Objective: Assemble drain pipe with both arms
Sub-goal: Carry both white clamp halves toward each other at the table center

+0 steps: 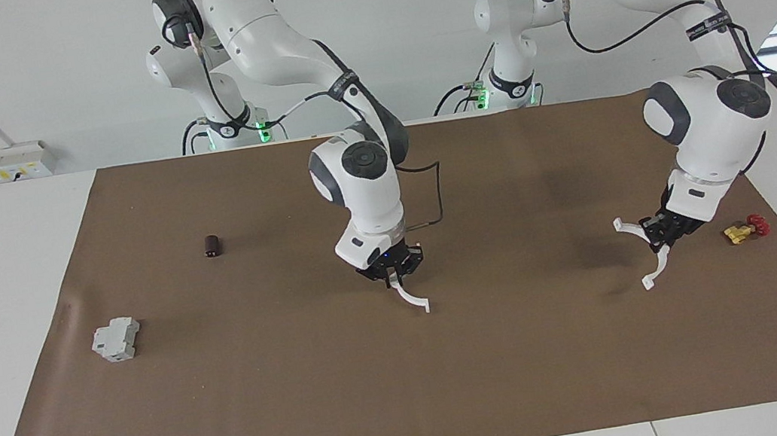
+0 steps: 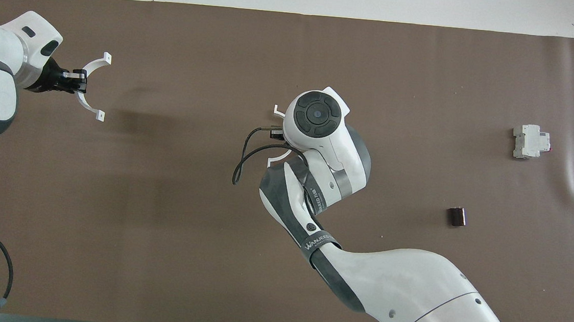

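From my remote station I watched both arms carry their halves of the drain pipe above the brown mat on the table point(image 1: 2, 227). The left pincer point(image 1: 658, 232), at about three o'clock in the facing view, was clamped at the middle of one white half-ring point(image 1: 647, 246), its open side turned toward the centre of the mat, presumably so its end tabs could meet those of its mate. The right pincer point(image 1: 393, 272), over the mat's middle, was closed on the second half-ring point(image 1: 411, 300), which hung below its fingers; the arm's wrist hid most of that arc from overhead. The halves were well apart, so I judged the joining not yet begun. A yellow-and-red valve point(image 1: 743, 230) lay just beside the left pincer's arc, an obstacle I meant to watch. A grey block point(image 1: 116, 339) at nine o'clock and a small dark cylinder point(image 1: 212, 246) at ten o'clock lay well clear of the work.
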`<state>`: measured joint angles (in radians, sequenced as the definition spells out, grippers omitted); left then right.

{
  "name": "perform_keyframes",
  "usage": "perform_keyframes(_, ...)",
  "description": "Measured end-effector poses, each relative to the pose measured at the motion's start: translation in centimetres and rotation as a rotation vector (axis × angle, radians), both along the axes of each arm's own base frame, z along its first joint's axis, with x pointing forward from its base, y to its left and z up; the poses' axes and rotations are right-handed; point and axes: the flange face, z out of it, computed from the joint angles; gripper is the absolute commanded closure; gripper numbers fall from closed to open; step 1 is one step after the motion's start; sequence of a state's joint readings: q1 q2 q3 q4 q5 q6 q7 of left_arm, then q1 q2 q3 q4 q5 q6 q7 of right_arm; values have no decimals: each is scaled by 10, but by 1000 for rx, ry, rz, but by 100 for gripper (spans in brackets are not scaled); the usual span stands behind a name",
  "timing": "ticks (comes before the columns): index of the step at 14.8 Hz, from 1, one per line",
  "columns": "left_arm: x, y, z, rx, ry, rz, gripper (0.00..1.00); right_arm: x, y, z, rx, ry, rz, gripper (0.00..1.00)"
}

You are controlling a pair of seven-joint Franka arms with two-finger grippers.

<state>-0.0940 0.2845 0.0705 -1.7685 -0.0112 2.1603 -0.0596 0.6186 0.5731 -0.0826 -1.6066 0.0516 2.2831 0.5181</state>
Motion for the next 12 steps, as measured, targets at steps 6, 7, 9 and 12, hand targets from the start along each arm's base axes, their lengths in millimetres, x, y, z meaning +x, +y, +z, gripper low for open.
perform_keyframes(6,-13,-109,-1,36,-5,45,100,-2,-2,-5,-10,5,49,76)
perform_keyframes(7,-18,-127,-2,33,-3,48,100,-2,-3,-6,-9,2,51,52)
perform_keyframes(9,-27,-157,-5,29,0,51,100,-2,-3,-8,-4,-8,52,26)
perform_keyframes(12,-40,-202,-15,25,9,74,100,-1,-3,-7,1,-18,52,7)
